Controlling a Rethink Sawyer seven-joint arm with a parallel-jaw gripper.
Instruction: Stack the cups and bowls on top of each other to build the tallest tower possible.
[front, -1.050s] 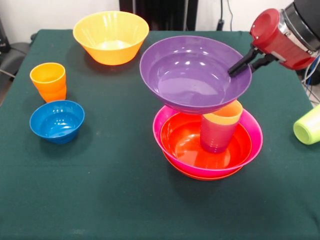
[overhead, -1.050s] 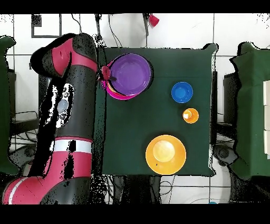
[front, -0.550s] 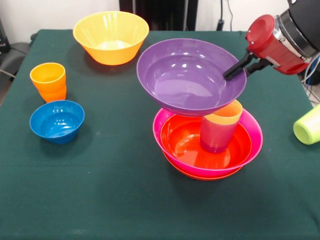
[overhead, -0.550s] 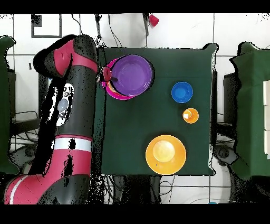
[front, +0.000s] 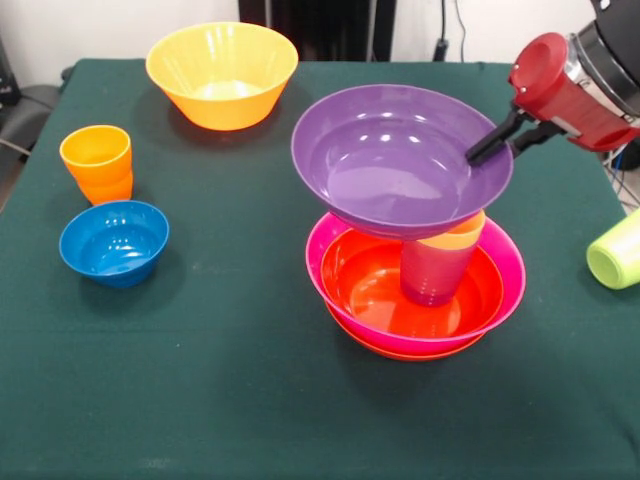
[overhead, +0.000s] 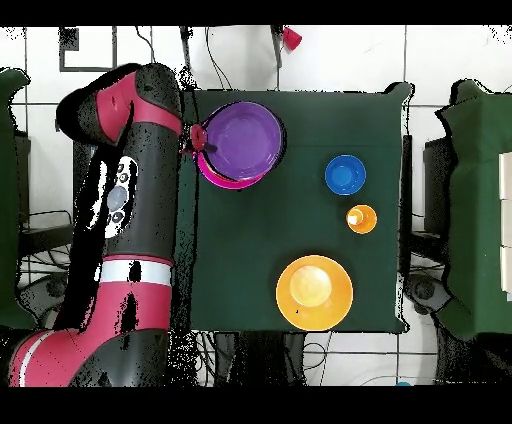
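The tool (front: 487, 148) pinches the purple bowl's (front: 400, 160) rim, holding it in the air above the cups (front: 440, 262).

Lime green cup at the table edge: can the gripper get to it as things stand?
Probably not yet. The gripper is shut on the purple bowl, so it must let go first. Otherwise the lime green cup lies on its side with nothing around it.

On a dark green tablecloth (front: 250, 400) sit a yellow-orange bowl (front: 221, 73), an orange cup (front: 96, 162), a blue bowl (front: 113, 241), a lime green cup (front: 617, 251), and a purple bowl (front: 400, 158) above yellow (front: 455, 238) and purple cups (front: 432, 272) in red-orange (front: 375, 290) and pink bowls (front: 322, 240), beside the red and black gripper (front: 497, 143).
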